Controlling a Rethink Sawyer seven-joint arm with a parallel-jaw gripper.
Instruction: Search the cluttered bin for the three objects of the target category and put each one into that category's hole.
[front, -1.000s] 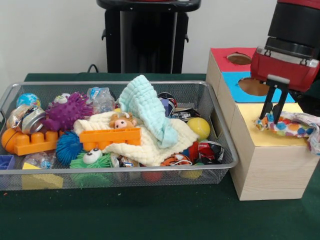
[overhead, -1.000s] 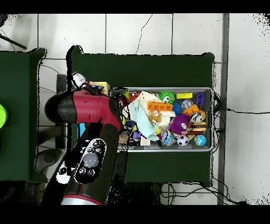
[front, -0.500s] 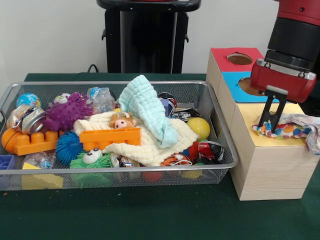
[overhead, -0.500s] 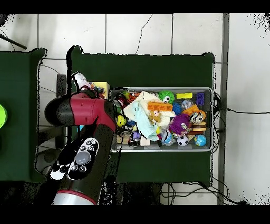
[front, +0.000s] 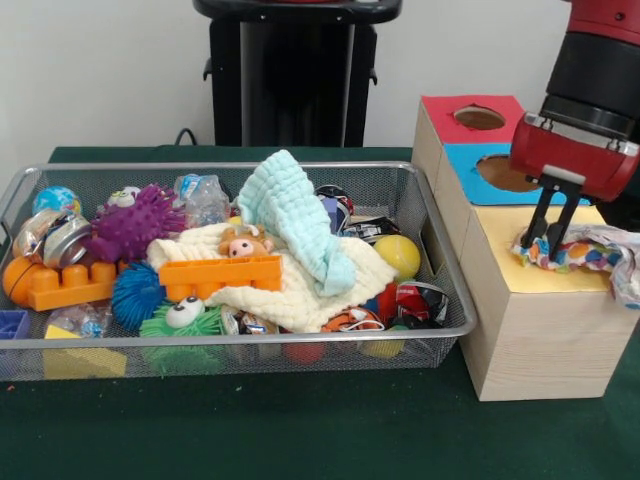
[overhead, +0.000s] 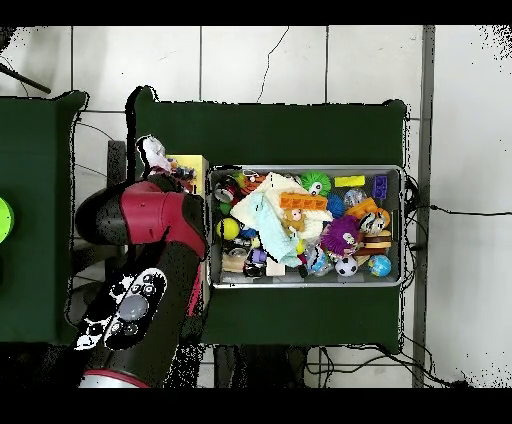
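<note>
A: Where's the task piece?

B: I read the polka-dot cloth (front: 582, 251) as lying on the yellow panel (front: 500, 255) of the wooden sorting box (front: 540, 330), right of the wire bin (front: 440, 250) in the front view. It is bunched, and its far end droops over the box's right edge. I see no hole under it from here.

A: Gripper state?

B: My gripper (front: 545, 240) hangs at a slant with both dark fingers planted in the cloth's left end. The jaws stand close together with fabric between the tips, so I log it as pinching the cloth. Overhead, the arm covers much of the box; much of the cloth (overhead: 156, 158) and part of the yellow panel show past it.

A: The other panels?

B: Behind the yellow one, the blue panel (front: 470, 160) has a round hole, partly hidden by the red wrist housing (front: 572, 155). The red panel (front: 450, 115) at the back has its own round hole (front: 479, 118), uncovered.

A: Bin contents?

B: Crowded. A mint green washcloth (front: 290, 215) drapes over a cream cloth (front: 320, 290) in the middle. An orange block (front: 220, 275) lies across the cream cloth, a small plush animal (front: 245, 242) just behind it. A yellow ball (front: 398, 255) sits right of the cloths. At left: a purple spiky toy (front: 135, 225), a blue spiky ball (front: 135, 293), a green fuzzy toy with an eye (front: 185, 318) and another orange block (front: 70, 285).
</note>
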